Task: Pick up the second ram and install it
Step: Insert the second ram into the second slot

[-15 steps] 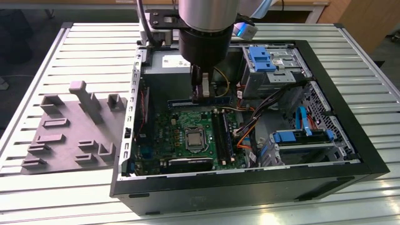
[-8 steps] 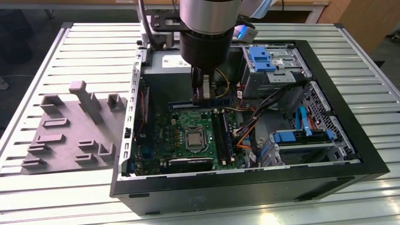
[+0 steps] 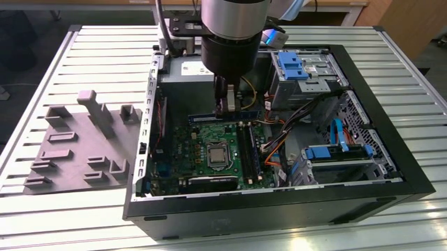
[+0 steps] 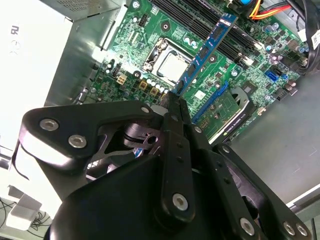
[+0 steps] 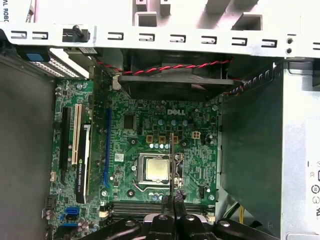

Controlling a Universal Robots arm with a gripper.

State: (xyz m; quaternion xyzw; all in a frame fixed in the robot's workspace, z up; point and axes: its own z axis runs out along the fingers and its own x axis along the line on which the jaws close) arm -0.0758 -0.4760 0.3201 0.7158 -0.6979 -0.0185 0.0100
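Jaws pinched tight on thin flat blue-green memory stick [image 4: 206, 50], held edge-down above green motherboard [image 5: 145, 115]; long axis reaching away from jaws, apparently crosswise to long black slots [image 3: 248, 151].

An open black computer case [image 3: 279, 206] lies on a slatted metal table [image 3: 63, 219]. Its green motherboard [image 3: 202, 144] carries a square silver processor [image 3: 219, 155]. A grey plastic fixture block [image 3: 77, 151] sits beside the case.
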